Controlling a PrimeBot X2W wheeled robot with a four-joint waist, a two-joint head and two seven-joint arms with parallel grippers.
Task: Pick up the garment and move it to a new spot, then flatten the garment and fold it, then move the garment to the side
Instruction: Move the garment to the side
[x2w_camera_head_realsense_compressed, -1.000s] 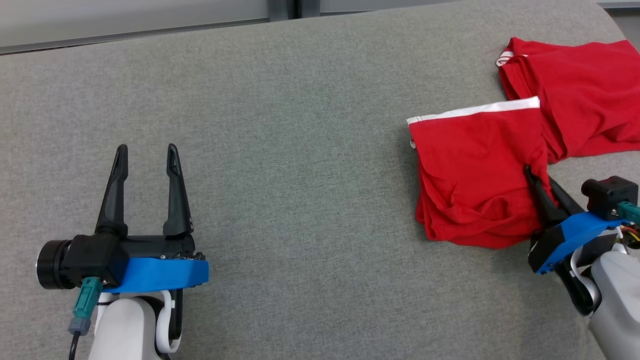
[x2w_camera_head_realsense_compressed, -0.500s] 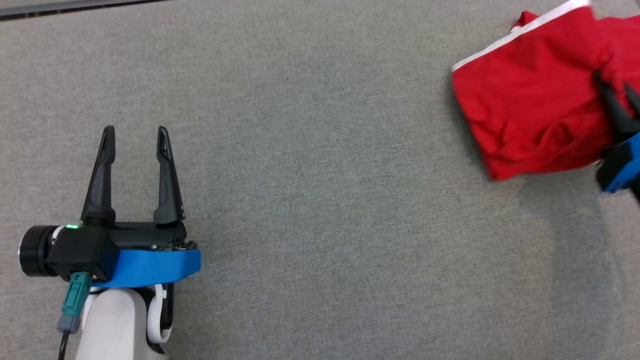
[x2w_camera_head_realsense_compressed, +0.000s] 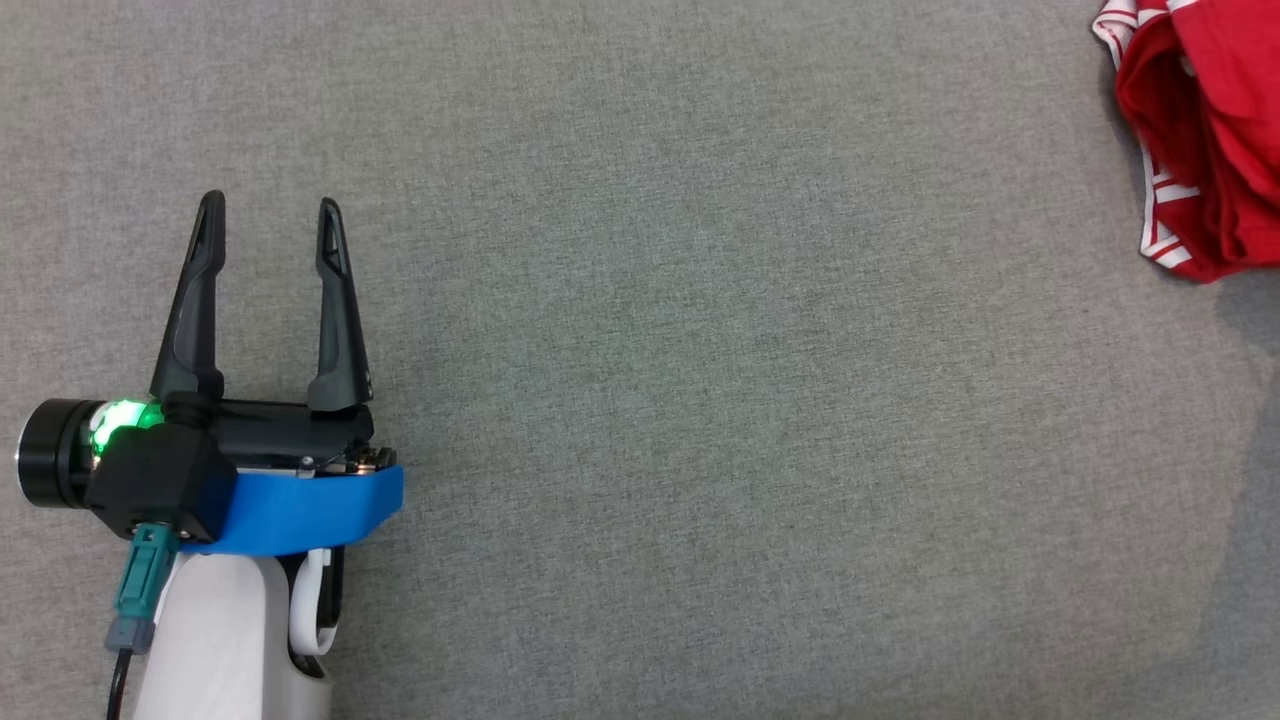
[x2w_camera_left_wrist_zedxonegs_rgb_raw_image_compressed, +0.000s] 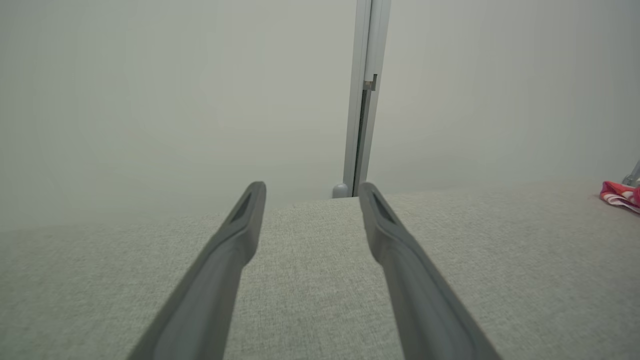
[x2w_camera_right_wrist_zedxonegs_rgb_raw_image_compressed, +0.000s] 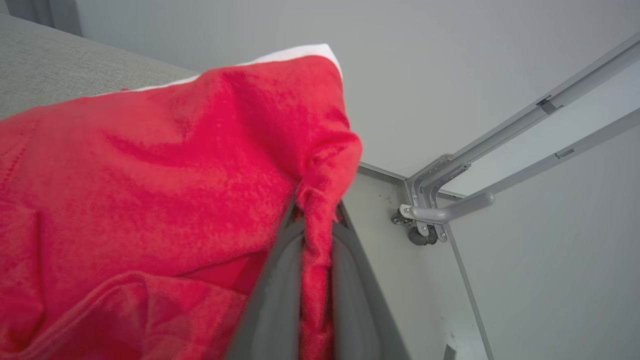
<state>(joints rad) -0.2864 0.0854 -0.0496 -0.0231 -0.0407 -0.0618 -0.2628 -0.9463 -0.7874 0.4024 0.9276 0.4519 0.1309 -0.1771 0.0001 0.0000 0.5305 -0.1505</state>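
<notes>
Tightly within the right gripper (x2w_camera_right_wrist_zedxonegs_rgb_raw_image_compressed: 316, 212), the garment (x2w_camera_right_wrist_zedxonegs_rgb_raw_image_compressed: 150, 175).

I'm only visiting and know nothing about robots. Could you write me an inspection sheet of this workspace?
Surface: grey woven fabric, flat.
Job's things: red garment with a white band, bunched.
Clutter: red cloth with striped trim at the head view's right edge; same garment or not, cannot tell.
Grippers: left gripper open, holding nothing; right gripper shut on the red garment.
Cables: teal plug and dark cable at the left wrist.
Surroundings: pale wall, metal post, wheeled metal frame.
</notes>
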